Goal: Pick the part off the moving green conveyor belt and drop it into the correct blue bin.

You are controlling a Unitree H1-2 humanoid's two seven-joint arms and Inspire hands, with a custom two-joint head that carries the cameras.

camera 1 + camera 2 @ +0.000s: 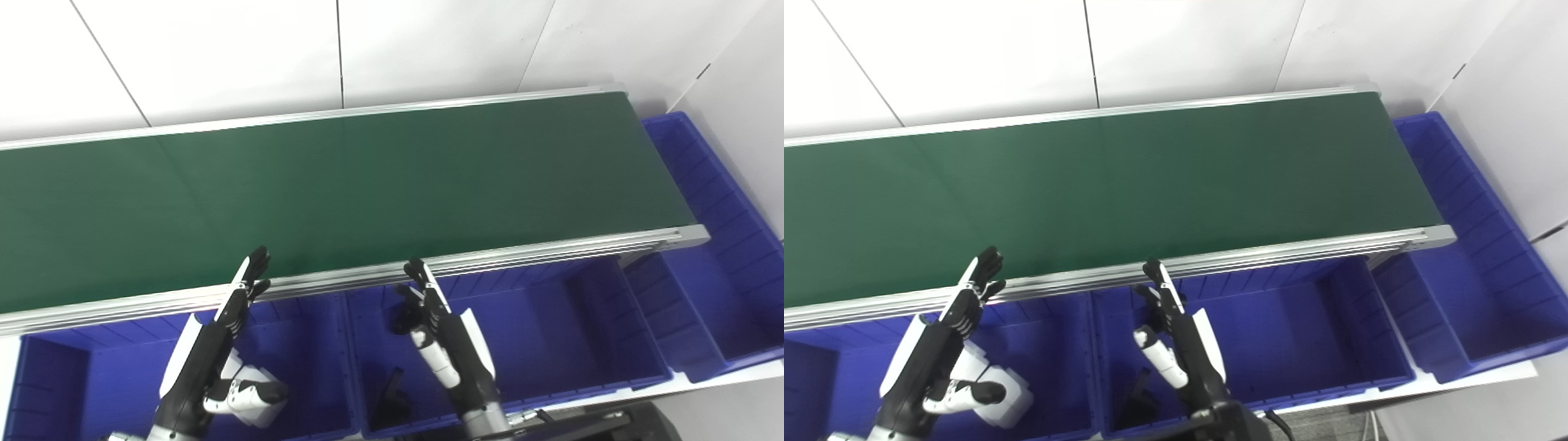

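Long green conveyor belt [343, 190] bare. Small black part [392, 398] lay in middle blue plastic bin [551, 343]. Left robot hand [236, 303], right robot hand [429, 306] spread apart, holding nothing, above bins. White block [260, 401] in left blue bin [306, 361]. No writing seen.

One green conveyor belt [343, 190]; three blue bins, left [79, 380], middle [551, 318] and right end [723, 245]; two hands, left [214, 343] and right [441, 331]; one white part [260, 401] in the left bin; one black part [391, 401] in the middle bin
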